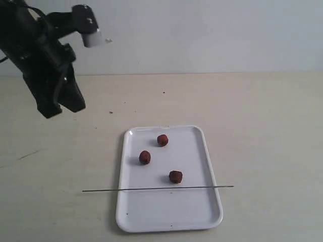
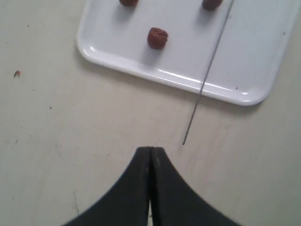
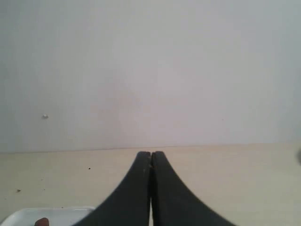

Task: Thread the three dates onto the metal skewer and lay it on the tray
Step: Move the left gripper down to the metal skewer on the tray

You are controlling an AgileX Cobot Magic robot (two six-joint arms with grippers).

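Worktop [image 1: 262, 126]: pale beige, a few dark specks on it; far edge met a plain white wall [image 1: 212, 35].
Tray [image 1: 169, 214]: white, glossy, flat on the worktop. It sat about midway between the left and right edges, nearer the front edge than the far one, with a short side toward the front edge.
Far date [image 1: 162, 140]: loose on the tray, closest to its far end.
Middle date [image 1: 145, 157]: on the tray, near the long rim facing the worktop's left edge, apart from the other two.
Near date [image 1: 175, 177]: about mid-tray, just on the far side of the skewer; left wrist view showed a thin gap between them.
Skewer [image 1: 151, 189]: lay crosswise on the tray's two long rims, roughly parallel to the front edge, nothing threaded on it. Both ends overhung the worktop, the end toward the left edge by more.
Left gripper [image 1: 63, 110]: hung in the air toward the far-left corner, well apart from the tray. Fingers [image 2: 136, 188] were pressed together, nothing between them, tips pointing roughly at the skewer's left end.
Right gripper [image 3: 151, 153]: seen only from its own wrist camera. Fingers [image 3: 169, 193] were pressed together and empty, aimed across the worktop at the wall, with a tray corner just showing beside them.
Crumb [image 2: 17, 73]: tiny reddish bit on the worktop, apart from the tray.
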